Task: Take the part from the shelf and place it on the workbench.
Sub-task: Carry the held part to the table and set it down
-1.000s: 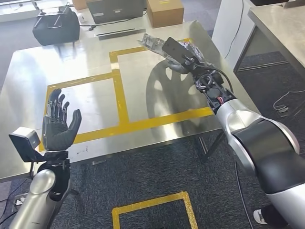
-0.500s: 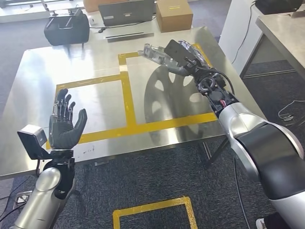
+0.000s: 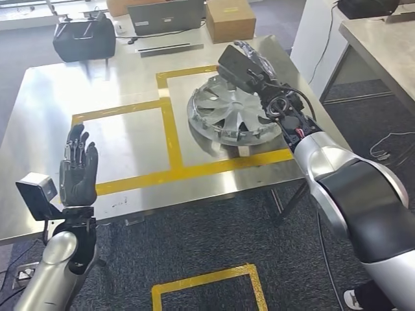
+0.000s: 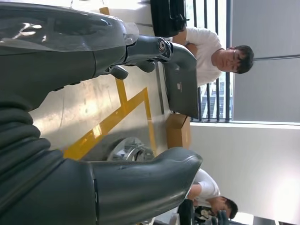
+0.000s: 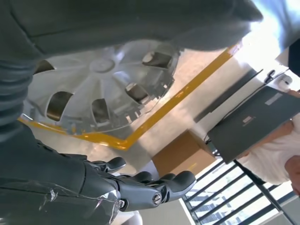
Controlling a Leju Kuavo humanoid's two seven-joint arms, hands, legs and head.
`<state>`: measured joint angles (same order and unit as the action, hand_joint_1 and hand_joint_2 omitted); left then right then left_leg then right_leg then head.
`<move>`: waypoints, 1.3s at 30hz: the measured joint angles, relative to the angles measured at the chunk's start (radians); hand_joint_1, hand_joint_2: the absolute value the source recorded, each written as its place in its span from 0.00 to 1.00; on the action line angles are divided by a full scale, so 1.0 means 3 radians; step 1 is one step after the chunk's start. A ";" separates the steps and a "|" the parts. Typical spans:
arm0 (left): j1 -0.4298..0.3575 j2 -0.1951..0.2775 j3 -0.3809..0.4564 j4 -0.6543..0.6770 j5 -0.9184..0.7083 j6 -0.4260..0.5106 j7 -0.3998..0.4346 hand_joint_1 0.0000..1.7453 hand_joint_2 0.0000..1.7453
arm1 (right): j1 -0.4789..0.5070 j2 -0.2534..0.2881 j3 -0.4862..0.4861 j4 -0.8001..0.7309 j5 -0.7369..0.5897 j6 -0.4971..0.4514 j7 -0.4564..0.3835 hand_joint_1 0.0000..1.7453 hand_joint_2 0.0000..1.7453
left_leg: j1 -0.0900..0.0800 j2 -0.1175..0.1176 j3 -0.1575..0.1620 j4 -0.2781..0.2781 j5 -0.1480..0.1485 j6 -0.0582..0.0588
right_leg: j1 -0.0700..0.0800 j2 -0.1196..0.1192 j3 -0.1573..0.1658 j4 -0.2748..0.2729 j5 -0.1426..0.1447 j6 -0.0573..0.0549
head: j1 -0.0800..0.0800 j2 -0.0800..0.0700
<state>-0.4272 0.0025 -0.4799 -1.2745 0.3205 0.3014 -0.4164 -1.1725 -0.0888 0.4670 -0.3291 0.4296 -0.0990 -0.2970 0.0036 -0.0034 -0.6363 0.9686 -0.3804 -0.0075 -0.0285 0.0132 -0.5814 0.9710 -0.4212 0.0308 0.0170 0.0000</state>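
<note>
The right hand point(image 3: 254, 71) reaches over the far edge of the silver wheel cover point(image 3: 230, 116); its fingers point(image 5: 155, 187) lie spread with nothing between them, apart from the part. The wheel cover lies flat on the metal surface point(image 3: 44, 103), inside the right box of yellow tape point(image 3: 168, 136). The left hand point(image 3: 77, 170) is raised, upright, fingers apart and empty, over the surface's near left edge. Beyond the part stand a cardboard box point(image 3: 230, 19), a laptop point(image 3: 164, 14) and a black bag point(image 3: 84, 39).
</note>
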 joint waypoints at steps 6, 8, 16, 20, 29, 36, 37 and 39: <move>-0.0006 0.0004 0.0000 -0.0008 -0.0017 0.0029 0.0003 0.00 0.00 | 0.0024 -0.0001 0.0000 0.0000 0.0002 -0.0001 0.0004 0.00 0.00 | -0.0015 0.0005 0.0041 -0.0062 0.0020 0.0124 | -0.0002 -0.0017 -0.0196 0.0423 -0.0267 0.0067 | 0.0056 0.0000; 0.0001 0.0003 0.0000 -0.0008 -0.0024 0.0038 0.0007 0.00 0.00 | 0.0035 -0.0001 -0.0001 0.0000 -0.0006 -0.0001 0.0002 0.00 0.00 | -0.0031 0.0002 0.0043 -0.0059 0.0014 0.0152 | 0.0016 -0.0020 -0.0411 0.0898 -0.0445 0.0064 | 0.0088 0.0000; 0.0029 0.0016 0.0000 -0.0010 -0.0016 0.0062 0.0044 0.00 0.00 | 0.0064 0.0008 -0.0090 -0.0046 -0.0486 0.0163 -0.0247 0.00 0.00 | -0.0079 -0.0009 0.0030 -0.0010 -0.0014 0.0133 | 0.0087 -0.0024 -0.0006 0.0019 0.0007 -0.0033 | 0.0137 0.0000; 0.0065 0.0056 0.0000 -0.0040 -0.0035 0.0097 0.0077 0.00 0.00 | 0.0270 0.0042 -0.0180 -0.0307 -0.1036 0.0367 -0.0345 0.00 0.00 | -0.0072 -0.0013 -0.0026 0.0145 -0.0122 0.0056 | 0.0047 -0.0033 0.0035 -0.0049 0.0043 -0.0080 | 0.0122 0.0000; 0.0130 0.0129 0.0004 -0.0066 -0.0077 0.0158 0.0101 0.00 0.00 | 0.1277 0.0065 -0.0187 -0.1684 -0.1823 0.0331 0.0108 0.00 0.00 | 0.0066 -0.0016 0.0062 0.0162 -0.0132 -0.0087 | 0.0000 -0.0047 0.0028 -0.0042 0.0058 -0.0035 | 0.0007 0.0000; 0.0136 0.0141 0.0005 -0.0098 -0.0089 0.0179 0.0109 0.00 0.00 | 0.1753 0.0056 -0.0164 -0.2442 -0.1895 0.0292 0.0209 0.00 0.00 | 0.0026 -0.0012 0.0099 -0.0051 -0.0013 0.0101 | -0.0027 -0.0031 -0.0099 0.0196 -0.0151 0.0080 | 0.0056 0.0000; 0.0137 0.0141 0.0005 -0.0100 -0.0089 0.0179 0.0110 0.00 0.00 | 0.1780 0.0052 -0.0161 -0.2511 -0.1895 0.0290 0.0211 0.00 0.00 | 0.0016 -0.0008 0.0082 -0.0053 0.0003 0.0123 | -0.0020 -0.0033 -0.0177 0.0430 -0.0313 0.0073 | 0.0074 0.0000; 0.0143 0.0141 0.0005 -0.0100 -0.0089 0.0179 0.0112 0.00 0.00 | 0.1817 0.0048 -0.0154 -0.2624 -0.1892 0.0290 0.0215 0.00 0.00 | -0.0008 -0.0004 0.0041 -0.0052 0.0033 0.0151 | 0.0001 -0.0032 -0.0312 0.0889 -0.0554 0.0062 | 0.0107 0.0000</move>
<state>-0.3843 0.0448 -0.4784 -1.3046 0.2937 0.3552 -0.3829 -0.6273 -0.0745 0.4207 -1.1162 -0.1381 -0.0120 -0.2326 0.0012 -0.0046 -0.6241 0.9532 -0.3704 0.0377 -0.0281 0.0036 -0.6750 1.2378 -0.5874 0.0493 0.0492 0.0000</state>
